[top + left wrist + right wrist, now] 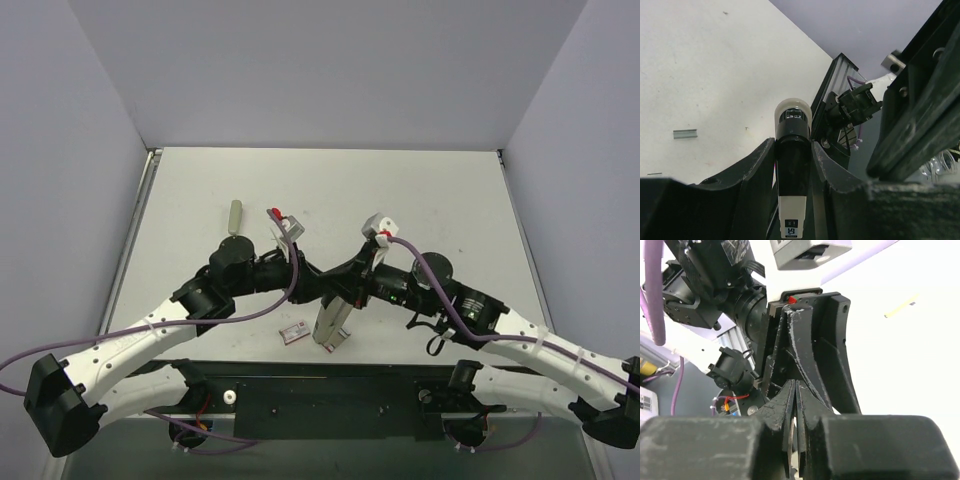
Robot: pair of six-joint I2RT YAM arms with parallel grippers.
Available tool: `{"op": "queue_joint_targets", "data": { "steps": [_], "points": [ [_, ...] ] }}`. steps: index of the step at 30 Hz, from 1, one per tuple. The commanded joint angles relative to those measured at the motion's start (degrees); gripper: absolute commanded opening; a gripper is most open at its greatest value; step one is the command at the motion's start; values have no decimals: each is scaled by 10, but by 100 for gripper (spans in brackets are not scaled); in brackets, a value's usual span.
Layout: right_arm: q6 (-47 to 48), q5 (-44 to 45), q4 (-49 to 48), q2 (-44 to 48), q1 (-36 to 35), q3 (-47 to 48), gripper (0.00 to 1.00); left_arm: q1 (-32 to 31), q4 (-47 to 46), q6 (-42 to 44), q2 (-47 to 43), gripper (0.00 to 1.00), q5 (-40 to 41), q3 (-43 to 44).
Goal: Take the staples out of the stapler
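Note:
The stapler is a slim silvery-beige bar that hangs tilted just above the table's near edge, between my two grippers. My left gripper is shut on it. In the left wrist view the fingers clamp its black end, with the beige body and a small label below. My right gripper meets it from the right. In the right wrist view its fingertips are pressed together, with nothing to be seen between them. A short grey strip of staples lies on the table.
A small red-and-white box lies just left of the stapler's lower end. An olive-grey bar lies farther back on the left. The black base rail runs along the near edge. Grey walls close in the table.

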State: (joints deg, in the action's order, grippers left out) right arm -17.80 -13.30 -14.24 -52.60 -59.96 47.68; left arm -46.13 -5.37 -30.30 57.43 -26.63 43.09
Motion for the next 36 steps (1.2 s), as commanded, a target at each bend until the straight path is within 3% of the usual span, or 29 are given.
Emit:
{"op": "queue_joint_targets", "data": {
  "steps": [1, 12, 20, 25, 36],
  "points": [
    [17, 42, 67, 48, 5, 1, 0, -5, -37, 0, -18, 0, -32, 26],
    [-5, 69, 204, 171, 9, -49, 0, -4, -40, -6, -45, 0, -57, 32],
    [-7, -21, 262, 215, 9, -62, 0, -4, -74, -27, -71, 0, -135, 30],
    [12, -108, 259, 215, 8, -74, 0, -4, -116, -56, -87, 0, -176, 18],
    [13, -219, 150, 141, 6, -73, 0, -5, -157, -84, -106, 0, -209, -5]
  ]
}}
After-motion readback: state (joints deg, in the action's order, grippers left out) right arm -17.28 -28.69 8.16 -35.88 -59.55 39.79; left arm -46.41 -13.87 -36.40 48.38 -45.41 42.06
